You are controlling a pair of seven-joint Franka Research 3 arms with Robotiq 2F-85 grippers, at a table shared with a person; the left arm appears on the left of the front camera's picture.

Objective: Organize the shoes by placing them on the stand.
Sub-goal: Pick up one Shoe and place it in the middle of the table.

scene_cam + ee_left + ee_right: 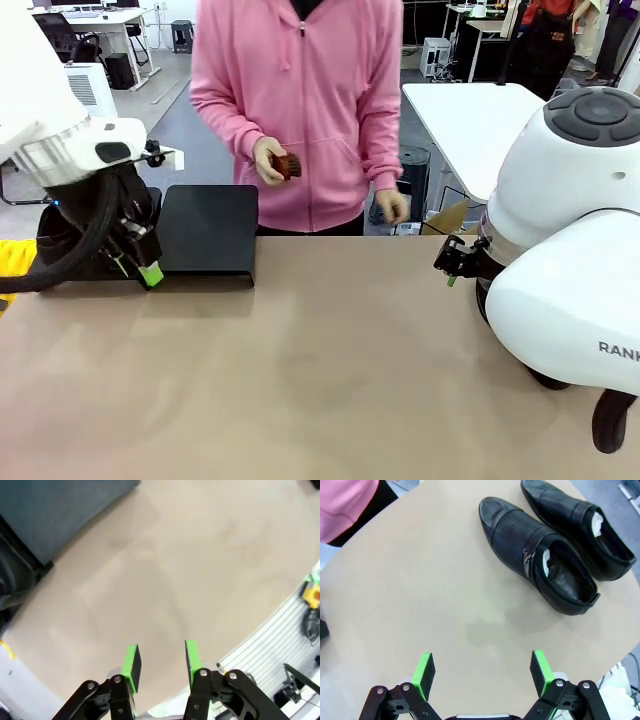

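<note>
Closest to me, my right end effector hangs over bare worktop with its green pads spread as wide as they go and nothing between them. My left end effector is about half open, also empty, and sits high over the worktop just by the front left corner of the stand.

A little beyond my right pads lie two black leather dress shoes, side by side and close together. Both are upright on their soles with pale stuffing in the openings. The nearer shoe has a perforated vamp and a small metal buckle on its strap. The farther shoe lies just behind it, toe pointing the same way. Both are on the worktop, not on the stand.

Further out, the front view shows the low matte black platform of the stand with its top bare. Something dark sits behind my left arm, but I cannot tell what it is. At the far side a person in a pink hoodie holds a small brown brush in one hand.

I judge that the step in hand is picking up one of these two shoes. My right end effector needs to move forward and down over the nearer shoe and close across its sides near the opening. The stand is well away across the worktop, so the carry is a long one and may need a pass to my left side.
</note>
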